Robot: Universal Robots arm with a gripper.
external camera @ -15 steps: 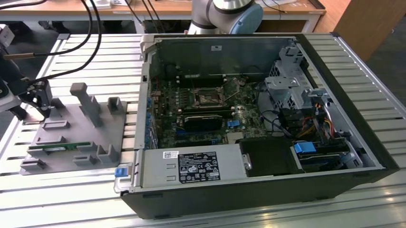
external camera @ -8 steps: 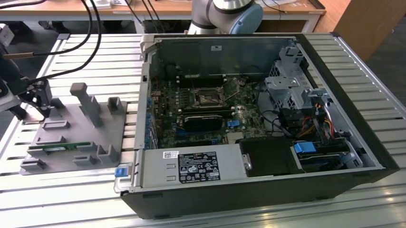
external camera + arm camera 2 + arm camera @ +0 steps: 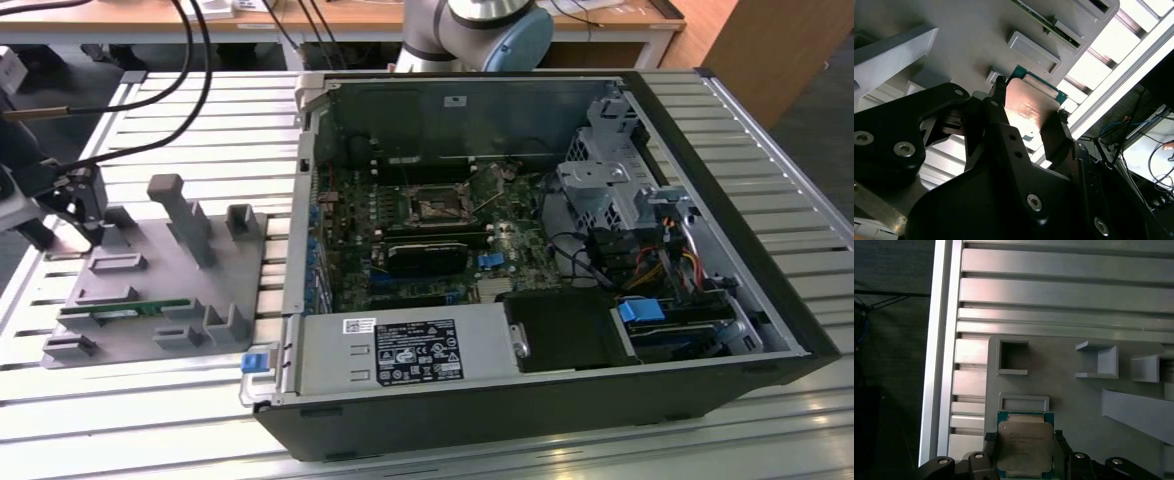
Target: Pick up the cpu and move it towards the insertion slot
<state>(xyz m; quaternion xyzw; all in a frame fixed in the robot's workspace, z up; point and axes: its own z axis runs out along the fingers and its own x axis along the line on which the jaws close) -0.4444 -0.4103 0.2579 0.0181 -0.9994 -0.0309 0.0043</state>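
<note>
Black fingers [image 3: 990, 442] pinch the cpu [image 3: 1025, 447] by two opposite edges over the grey fixture tray [image 3: 1064, 400], at the exterior view's left of the bench [image 3: 200, 100]. The insertion slot [image 3: 438, 205] is well apart, inside the computer case [image 3: 747, 330]. The chip looks light, stiff and likely fragile, so the edges seem the safest hold.

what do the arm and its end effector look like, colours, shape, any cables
The arm is a silvery grey tube with a pale blue joint cap. Black cables trail across the exterior view's left. The end effector is matte black, built of flat angular link plates studded with silver screw heads, ending in two slim dark fingers.
</note>
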